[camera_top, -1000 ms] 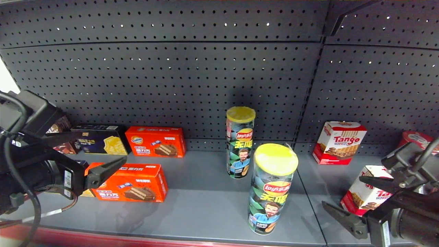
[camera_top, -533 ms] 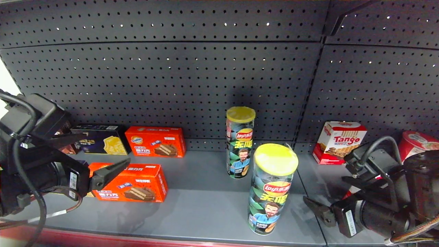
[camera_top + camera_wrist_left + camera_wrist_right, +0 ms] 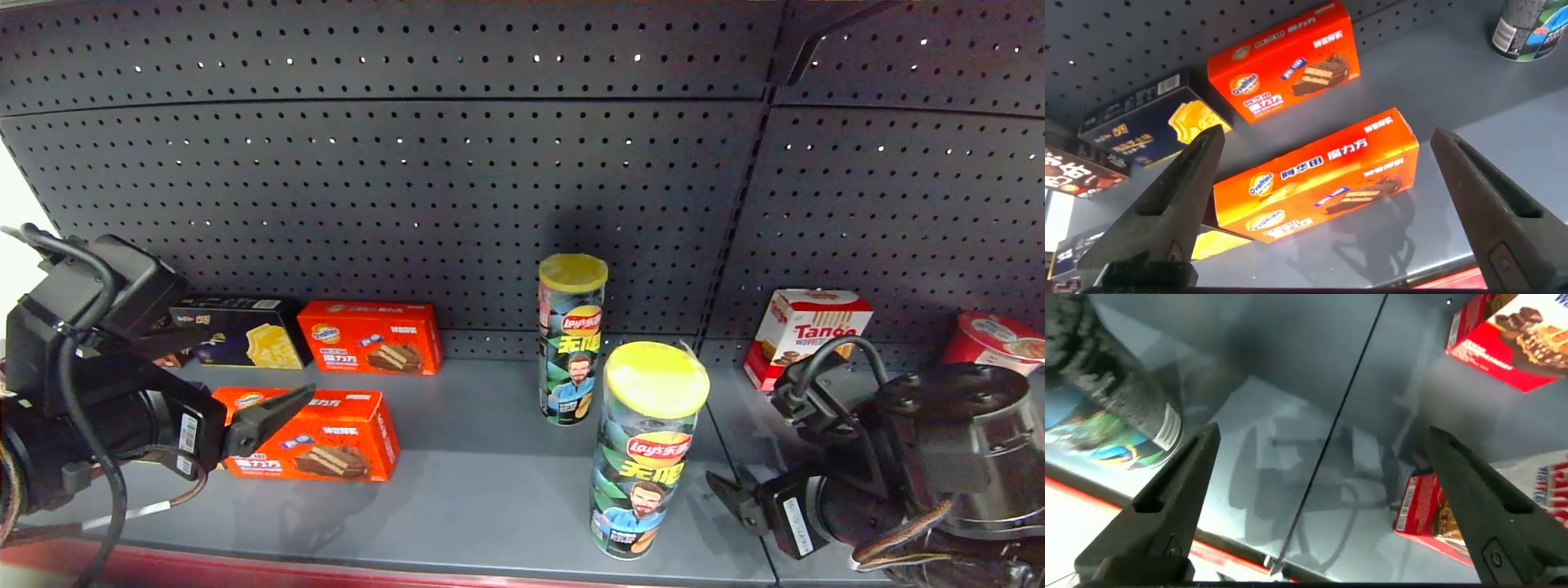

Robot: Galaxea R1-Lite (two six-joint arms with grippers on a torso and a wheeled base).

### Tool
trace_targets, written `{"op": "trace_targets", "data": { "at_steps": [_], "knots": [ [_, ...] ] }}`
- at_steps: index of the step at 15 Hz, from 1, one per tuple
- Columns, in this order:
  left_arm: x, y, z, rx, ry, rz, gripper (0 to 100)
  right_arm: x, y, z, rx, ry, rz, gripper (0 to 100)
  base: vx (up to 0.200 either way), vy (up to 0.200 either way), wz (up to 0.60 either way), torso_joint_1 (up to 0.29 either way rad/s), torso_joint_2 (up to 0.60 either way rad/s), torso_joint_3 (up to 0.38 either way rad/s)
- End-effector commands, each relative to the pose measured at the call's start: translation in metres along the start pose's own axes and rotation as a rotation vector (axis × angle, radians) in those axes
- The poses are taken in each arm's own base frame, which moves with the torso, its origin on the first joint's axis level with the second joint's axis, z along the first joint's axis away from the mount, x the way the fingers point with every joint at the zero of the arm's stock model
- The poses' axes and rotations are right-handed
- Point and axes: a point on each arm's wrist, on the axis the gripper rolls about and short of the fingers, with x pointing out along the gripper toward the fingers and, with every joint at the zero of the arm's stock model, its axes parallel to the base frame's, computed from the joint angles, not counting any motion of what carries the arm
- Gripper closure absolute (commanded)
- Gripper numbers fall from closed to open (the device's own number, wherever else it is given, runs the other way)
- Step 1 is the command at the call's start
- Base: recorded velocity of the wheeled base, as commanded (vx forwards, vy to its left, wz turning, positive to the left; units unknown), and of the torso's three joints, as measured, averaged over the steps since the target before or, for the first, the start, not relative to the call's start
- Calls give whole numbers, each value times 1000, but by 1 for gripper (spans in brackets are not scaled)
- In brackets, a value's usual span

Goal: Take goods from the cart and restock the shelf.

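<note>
On the grey shelf [image 3: 490, 482] two yellow-lidded chip cans stand upright, a near can [image 3: 649, 457] and a far can [image 3: 571, 339]. My left gripper [image 3: 255, 360] is open and holds nothing. It hovers over the front orange box [image 3: 326, 437], which lies between its fingers in the left wrist view [image 3: 1323, 184]. My right gripper [image 3: 735, 490] is low at the shelf's front, just right of the near can. It stands open [image 3: 1321, 431] and holds nothing, with the can [image 3: 1118, 400] beside one finger.
A second orange box [image 3: 371, 335] and a dark blue box [image 3: 237, 331] sit at the back left. A red-and-white wafer box [image 3: 808, 335] and a red tub [image 3: 992, 335] stand at the right. Another wafer box [image 3: 1437, 514] lies near my right gripper. A perforated panel backs the shelf.
My right arm has swung in and leftward, bringing its gripper closer to the near can and covering the front wafer box. My left gripper has edged slightly right.
</note>
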Motion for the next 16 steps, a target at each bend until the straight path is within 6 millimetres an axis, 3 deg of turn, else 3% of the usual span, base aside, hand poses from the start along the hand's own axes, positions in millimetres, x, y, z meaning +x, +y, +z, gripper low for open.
{"op": "trace_targets", "data": {
  "at_steps": [1, 9, 16],
  "knots": [
    [2, -1, -2, 1, 11, -4, 0, 9, 6, 0, -10, 19, -1, 0, 0, 0, 0, 0, 0, 0],
    [3, -1, -3, -5, 16, -4, 0, 25, 16, 14, -9, 16, -2, 0, 0, 0, 0, 0, 0, 0],
    [4, -1, -4, -3, 21, -7, 0, 26, 21, 15, -17, 15, 12, 0, 0, 0, 0, 0, 0, 0]
  ]
}}
